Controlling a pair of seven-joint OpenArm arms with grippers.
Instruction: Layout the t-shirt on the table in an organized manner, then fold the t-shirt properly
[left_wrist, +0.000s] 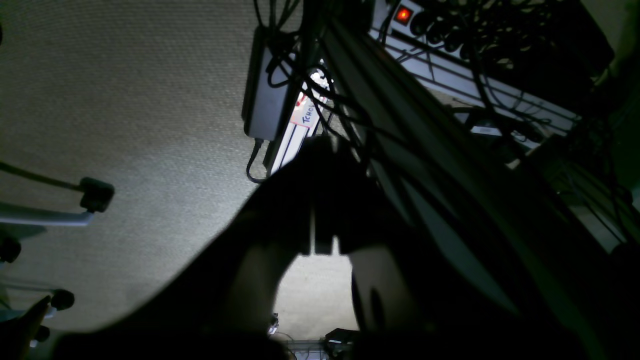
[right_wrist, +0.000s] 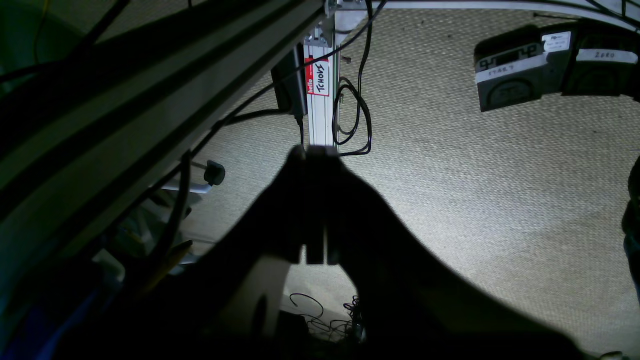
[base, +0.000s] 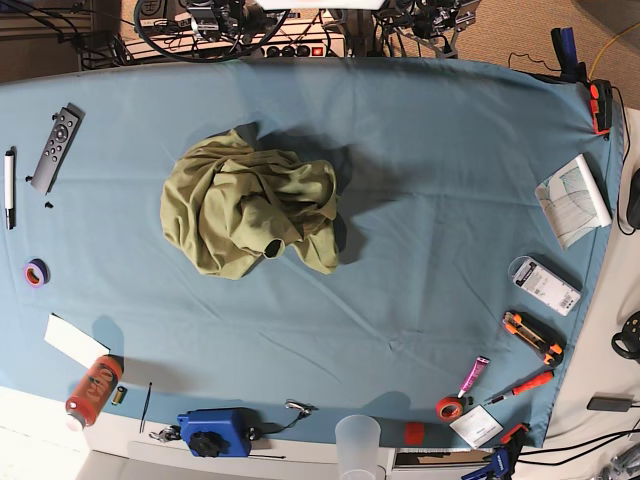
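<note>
Base view is looking straight down from high overhead, taking in the whole table (base: 420, 180). Both wrist views are from past the table's back edge, facing the carpet (left_wrist: 125, 100) past their dark fingers, each sharing one labelled aluminium post (right_wrist: 320, 105) near 12 o'clock.

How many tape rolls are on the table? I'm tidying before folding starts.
2: a purple tape roll by the table's left edge, an orange tape roll near its front right. Others may hide under the t-shirt.
</note>
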